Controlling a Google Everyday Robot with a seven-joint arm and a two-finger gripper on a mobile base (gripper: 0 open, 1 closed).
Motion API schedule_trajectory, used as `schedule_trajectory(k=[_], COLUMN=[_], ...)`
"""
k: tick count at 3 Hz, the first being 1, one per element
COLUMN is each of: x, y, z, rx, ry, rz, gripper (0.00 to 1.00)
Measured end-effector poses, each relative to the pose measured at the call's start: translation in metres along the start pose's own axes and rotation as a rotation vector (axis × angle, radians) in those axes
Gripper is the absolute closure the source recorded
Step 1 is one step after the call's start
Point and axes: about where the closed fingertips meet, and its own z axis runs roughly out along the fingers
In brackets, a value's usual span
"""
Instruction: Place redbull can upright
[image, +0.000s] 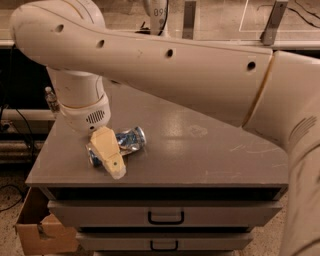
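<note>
The redbull can (131, 140) lies on its side near the front left of the grey table top (200, 150). It is blue and silver, with one silver rimmed end pointing to the right. My gripper (111, 159) hangs from the big cream arm (165, 65) and sits low over the can's left half, hiding that part. A bit of blue shows to the left of the gripper (94, 159). The can's right half sticks out from behind the gripper.
The table's front edge is just below the gripper, with drawers (166, 216) under it. A cardboard box (42, 232) stands on the floor at the lower left. A small bottle (49, 98) stands off the table's left side. The arm spans the table's back.
</note>
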Motion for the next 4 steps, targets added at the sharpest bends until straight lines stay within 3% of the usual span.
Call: schedule_trajectory(k=[1, 3, 4], x=[-0.001, 0.004, 0.01], y=[0.0, -0.003, -0.004], z=[0.003, 0.003, -0.003], rx=[-0.001, 0.01, 0.033], ry=[-0.009, -0.028, -0.088], rz=[-0.003, -0.003, -0.001], gripper=[0.17, 0.64, 0.87])
